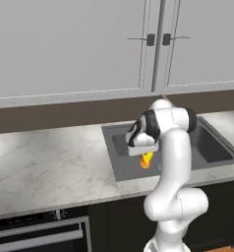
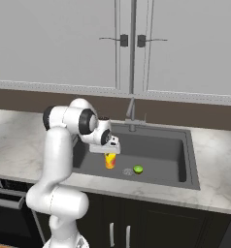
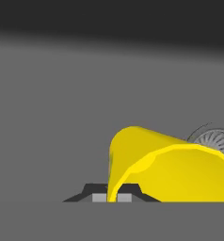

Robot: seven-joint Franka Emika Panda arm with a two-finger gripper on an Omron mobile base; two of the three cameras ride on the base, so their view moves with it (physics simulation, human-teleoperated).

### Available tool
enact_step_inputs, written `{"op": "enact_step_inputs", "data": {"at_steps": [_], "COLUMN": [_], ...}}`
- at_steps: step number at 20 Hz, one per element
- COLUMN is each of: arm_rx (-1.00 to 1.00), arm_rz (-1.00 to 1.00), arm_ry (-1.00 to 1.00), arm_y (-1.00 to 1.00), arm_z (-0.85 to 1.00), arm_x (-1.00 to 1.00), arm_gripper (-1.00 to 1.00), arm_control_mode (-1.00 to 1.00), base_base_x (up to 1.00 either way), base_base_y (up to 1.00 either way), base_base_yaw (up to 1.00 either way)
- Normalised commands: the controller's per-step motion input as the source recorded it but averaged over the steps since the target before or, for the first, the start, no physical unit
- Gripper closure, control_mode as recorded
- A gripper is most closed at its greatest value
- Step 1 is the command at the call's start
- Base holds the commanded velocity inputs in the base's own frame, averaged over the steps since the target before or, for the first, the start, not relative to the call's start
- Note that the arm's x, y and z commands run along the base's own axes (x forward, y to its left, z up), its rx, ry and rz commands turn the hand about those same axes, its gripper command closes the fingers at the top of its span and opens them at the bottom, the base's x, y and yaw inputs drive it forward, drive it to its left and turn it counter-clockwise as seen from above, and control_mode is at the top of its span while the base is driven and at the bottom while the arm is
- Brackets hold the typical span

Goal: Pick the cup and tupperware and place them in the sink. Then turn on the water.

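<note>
Yellow cup (image 2: pixel 110 161) pinched by its rim in the gripper (image 2: pixel 109 154), hanging low inside the sink (image 2: pixel 185 164) near the drain (image 3: pixel 216 141). Risk: rim-only grip, so release from height could tip or roll it. Small green round object (image 2: pixel 138 169) sits just beside the landing spot; faucet (image 2: pixel 131 114) behind, well clear.

Flat, even rendered light, no glare; soft shading darkens the sink (image 2: pixel 175 145) basin; edges slightly soft

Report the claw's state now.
Claw: shut on the rim of the cup, held over the sink.
</note>
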Motion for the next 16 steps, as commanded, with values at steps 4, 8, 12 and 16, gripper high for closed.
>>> {"op": "enact_step_inputs", "data": {"at_steps": [4, 8, 12, 16], "arm_rx": [0.0, 0.0, 0.0, 0.0], "arm_rz": [0.0, 0.0, 0.0, 0.0], "arm_ry": [0.0, 0.0, 0.0, 0.0], "arm_y": [0.0, 0.0, 0.0, 0.0], "arm_z": [-0.38, -0.34, -0.38, -0.39], "arm_x": [0.29, 0.35, 0.34, 0.28], "arm_gripper": [1.0, 1.0, 1.0, 1.0], "arm_control_mode": [-1.0, -1.0, -1.0, -1.0], "base_base_x": [0.0, 0.0, 0.0, 0.0], "base_base_y": [0.0, 0.0, 0.0, 0.0], "base_base_yaw": [0.0, 0.0, 0.0, 0.0]}}
